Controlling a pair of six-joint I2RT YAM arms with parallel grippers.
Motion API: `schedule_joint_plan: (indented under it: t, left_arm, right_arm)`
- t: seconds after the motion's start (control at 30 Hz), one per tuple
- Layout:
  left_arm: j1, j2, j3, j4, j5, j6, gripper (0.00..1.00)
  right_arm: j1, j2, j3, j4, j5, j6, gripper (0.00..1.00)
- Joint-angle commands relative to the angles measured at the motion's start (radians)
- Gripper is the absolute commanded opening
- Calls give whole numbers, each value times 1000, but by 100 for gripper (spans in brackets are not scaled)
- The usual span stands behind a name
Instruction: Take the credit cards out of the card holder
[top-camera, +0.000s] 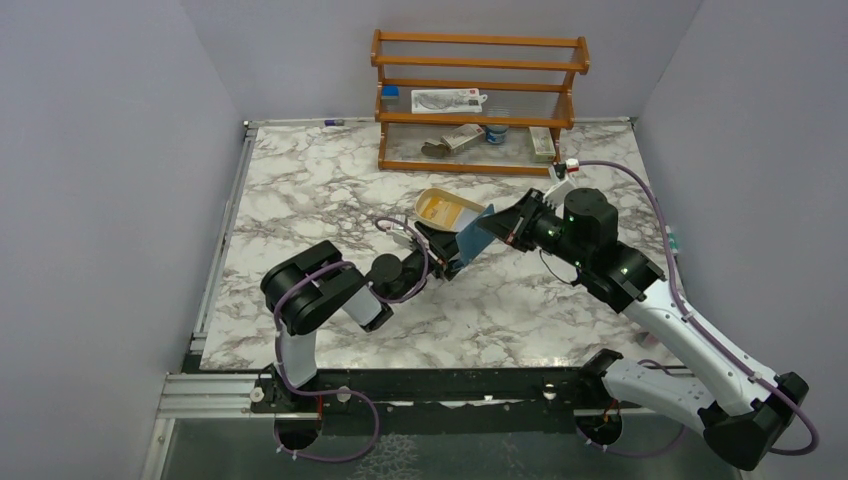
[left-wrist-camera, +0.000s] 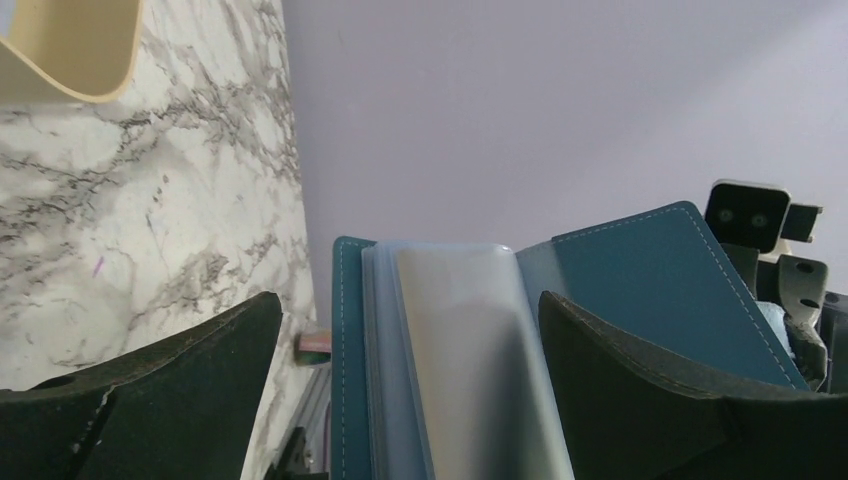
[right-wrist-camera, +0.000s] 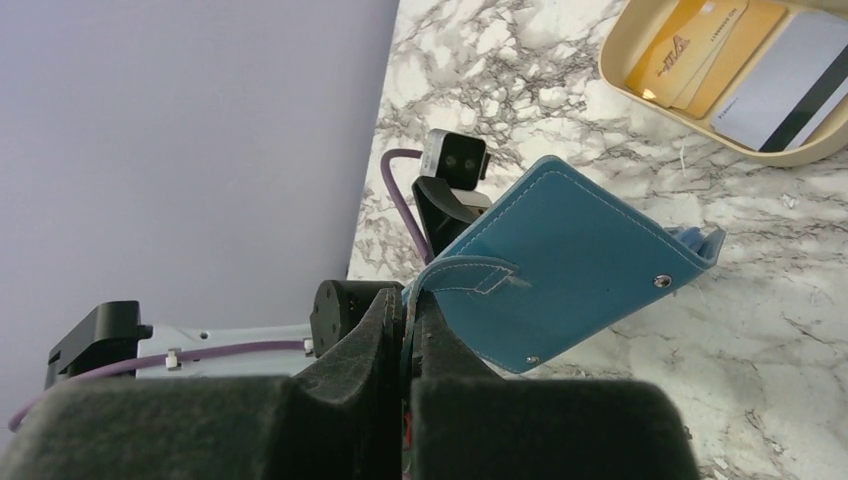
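Observation:
The teal card holder (top-camera: 476, 238) is held up off the marble table, opened, between the two arms. My right gripper (right-wrist-camera: 408, 303) is shut on the edge of its cover (right-wrist-camera: 565, 262), near the snap tab. My left gripper (left-wrist-camera: 410, 335) stands open, its fingers (left-wrist-camera: 170, 370) on either side of the pale inner leaves (left-wrist-camera: 470, 340) without touching them. I cannot tell whether cards sit in those leaves. A grey credit card with a dark stripe (right-wrist-camera: 785, 85) lies in the tan tray (right-wrist-camera: 625, 85) with yellowish cards (right-wrist-camera: 690, 50).
The oval tan tray (top-camera: 428, 199) sits just behind the card holder. A wooden rack (top-camera: 480, 100) with small items stands at the back wall. Grey walls close the left and right sides of the table.

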Motion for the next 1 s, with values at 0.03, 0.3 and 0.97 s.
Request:
schedule_joint_plan:
  t: [0.03, 0.3, 0.97]
  left_arm:
    - [-28, -4, 5, 275, -101, -135, 99]
    - [-47, -22, -41, 274, -178, -271, 98]
    - [-73, -36, -23, 272, -216, -406, 71]
  right_arm:
    - [2, -22, -7, 75, -39, -13, 1]
    - [3, -22, -15, 87, -45, -16, 1]
    - [3, -14, -30, 116, -69, -21, 1]
